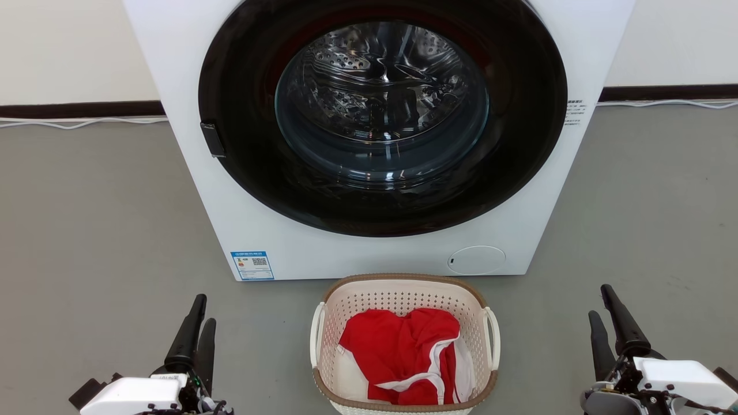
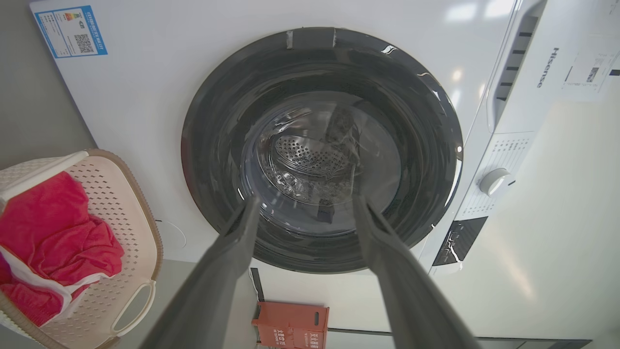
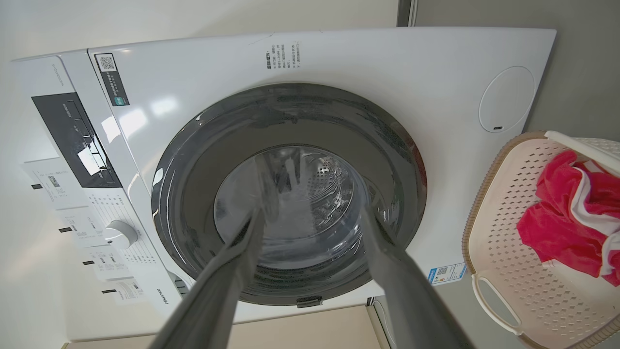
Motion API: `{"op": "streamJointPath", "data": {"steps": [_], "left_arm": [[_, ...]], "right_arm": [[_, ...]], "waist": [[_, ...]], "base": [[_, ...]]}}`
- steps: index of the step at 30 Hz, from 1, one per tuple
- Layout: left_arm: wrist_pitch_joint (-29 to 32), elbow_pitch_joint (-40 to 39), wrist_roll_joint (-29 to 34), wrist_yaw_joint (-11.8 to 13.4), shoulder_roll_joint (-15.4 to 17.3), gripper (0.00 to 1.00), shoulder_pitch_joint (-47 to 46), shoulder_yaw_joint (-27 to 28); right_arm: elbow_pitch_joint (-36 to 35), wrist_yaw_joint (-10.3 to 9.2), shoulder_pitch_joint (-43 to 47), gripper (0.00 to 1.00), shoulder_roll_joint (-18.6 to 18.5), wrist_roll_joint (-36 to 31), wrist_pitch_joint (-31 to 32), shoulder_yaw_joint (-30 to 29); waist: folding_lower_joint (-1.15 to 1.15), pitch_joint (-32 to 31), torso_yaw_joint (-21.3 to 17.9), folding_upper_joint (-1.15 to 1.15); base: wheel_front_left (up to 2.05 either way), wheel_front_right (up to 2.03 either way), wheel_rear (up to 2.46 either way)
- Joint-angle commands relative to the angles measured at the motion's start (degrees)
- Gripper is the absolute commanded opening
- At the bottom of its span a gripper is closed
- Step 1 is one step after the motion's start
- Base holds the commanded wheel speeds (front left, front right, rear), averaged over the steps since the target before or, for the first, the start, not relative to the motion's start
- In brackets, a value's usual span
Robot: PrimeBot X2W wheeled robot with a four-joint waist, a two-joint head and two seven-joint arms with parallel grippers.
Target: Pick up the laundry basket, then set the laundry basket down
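Note:
The laundry basket [image 1: 398, 300], cream-white and perforated with a brown rim, sits on the floor just in front of the washer, holding a red and white garment [image 1: 403, 351]. Its white loop handles [image 1: 317, 340] stick out on both sides. My left gripper [image 1: 202, 311] stands open at the lower left, well clear of the basket. At the lower right my right gripper [image 1: 599, 300] is open too, also apart from it. The left wrist view has the basket [image 2: 126, 218] at its left edge, beside the open left gripper [image 2: 302, 201]. The right wrist view has the basket [image 3: 499, 252] at its right edge, with the right gripper [image 3: 310, 213] open.
A white front-loading washer [image 1: 242, 219] with a dark round door [image 1: 380, 115] stands right behind the basket. Grey floor [image 1: 98, 230] spreads to both sides. White cables [image 1: 81, 122] run along the wall base. A small orange box [image 2: 290, 329] is in the left wrist view.

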Motion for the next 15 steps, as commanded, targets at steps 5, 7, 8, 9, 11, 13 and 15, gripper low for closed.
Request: {"op": "streamJointPath", "data": {"steps": [5,7,8,9,11,13,15], "left_arm": [[-0.91,-2.09,0.42,0.01,0.39,1.00,-1.60,-0.57],[-1.26,-2.27,0.49,0.02,0.41,1.00,-1.59,-0.79],[-1.43,-2.34,0.54,0.02,0.41,1.00,-1.58,-0.89],[-1.60,-2.42,0.62,0.03,0.42,1.00,-1.56,-0.96],[-1.94,-2.56,1.07,0.05,0.43,1.00,-1.54,-1.09],[-2.28,-2.67,1.73,0.10,0.45,1.00,-1.53,-1.28],[-2.62,-2.76,2.67,0.21,0.46,1.00,-1.54,-1.49]], "right_arm": [[-2.72,0.06,-0.98,1.00,-0.51,-0.27,-1.24,0.04],[-3.08,0.07,-0.80,1.00,-0.55,-0.38,-1.55,0.09],[-3.24,0.07,-0.71,1.00,-0.59,-0.46,-1.71,0.10],[-3.41,0.08,-0.62,1.00,-0.62,-0.56,-1.87,0.13],[-3.73,0.08,-0.46,1.00,-0.73,-0.79,-2.20,0.21],[-4.04,0.09,-0.30,1.00,-0.96,-1.25,-2.55,0.35],[-4.26,0.10,-0.17,1.00,-1.20,-1.91,-2.97,0.54]], "waist": [[-0.02,0.09,-0.02,0.00],[-0.03,0.09,-0.03,0.00],[-0.03,0.08,-0.03,0.00],[-0.03,0.07,-0.04,0.00],[-0.03,0.05,-0.04,0.00],[-0.03,0.03,-0.03,0.00],[-0.03,0.04,-0.03,0.00]], "base": [[0.00,0.00,0.00],[0.00,0.00,0.00],[0.00,0.00,0.00],[0.00,0.00,0.00],[0.00,0.00,0.00],[0.00,0.00,0.00],[0.00,0.00,0.00]]}}
